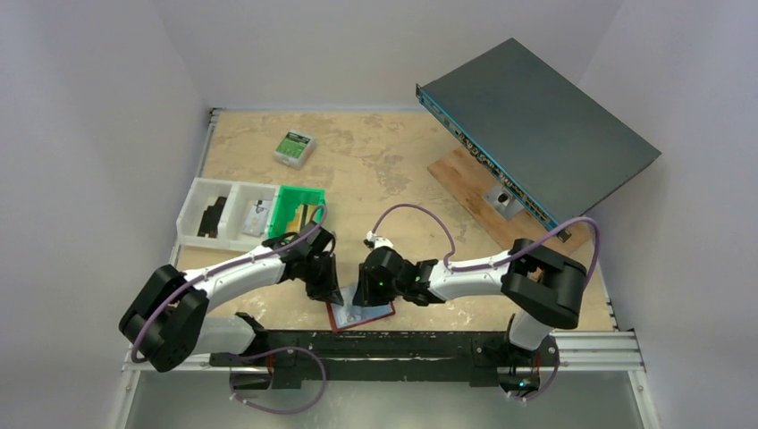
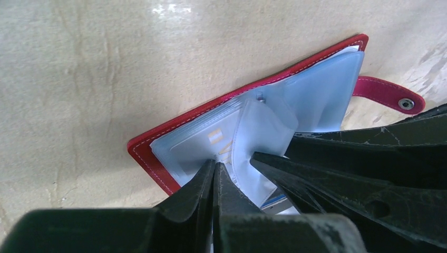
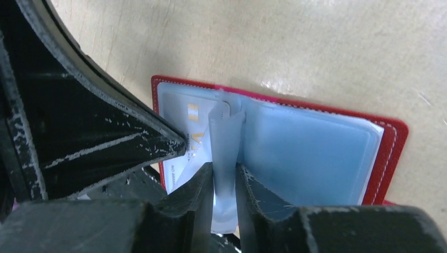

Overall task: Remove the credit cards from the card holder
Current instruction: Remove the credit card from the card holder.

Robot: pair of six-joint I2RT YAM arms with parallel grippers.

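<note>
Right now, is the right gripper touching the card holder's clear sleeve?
Touching. Right wrist view: the right gripper pinches a raised clear sleeve of the card holder between its fingers.

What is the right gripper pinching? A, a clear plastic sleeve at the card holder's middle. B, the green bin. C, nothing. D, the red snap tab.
A: in the right wrist view the right gripper closes on a pale sleeve standing up from the open card holder.

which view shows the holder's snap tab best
Left wrist: the tab sticks out from the open holder, snap button plain. The right wrist shows the pockets but no clear tab; the top view is too distant to show it.
</note>
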